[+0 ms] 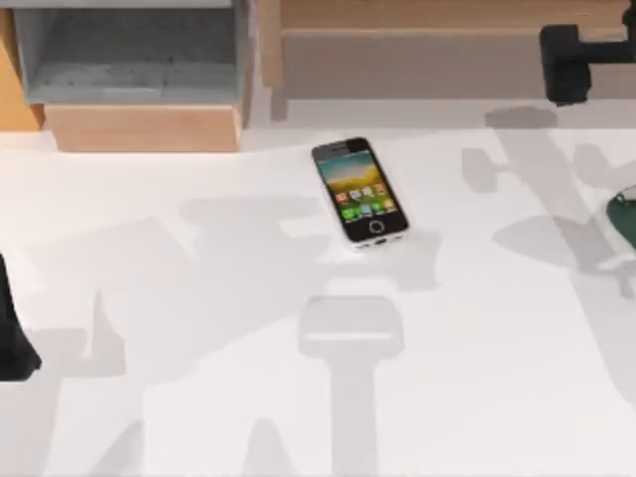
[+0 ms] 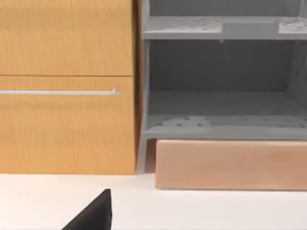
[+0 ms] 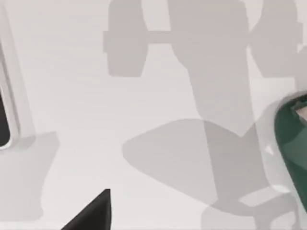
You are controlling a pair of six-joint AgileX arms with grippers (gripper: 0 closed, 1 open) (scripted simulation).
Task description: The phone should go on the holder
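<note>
Top view: green object (image 1: 626, 214) edge-cropped.

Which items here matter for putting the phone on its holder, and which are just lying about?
Job items:
- phone, flat on the white table, screen up
- dark green object at the table's right edge, possibly the holder; cannot confirm

Lying about:
- grey shelf unit
- wooden cabinet

The AgileX right gripper (image 1: 581, 55) is matt black: a blocky housing joined to a slim bar, near the wooden shelf's right end. The left gripper (image 1: 12, 333) is a black slab with an angular tip. Each wrist view shows a black wedge-shaped corner.
</note>
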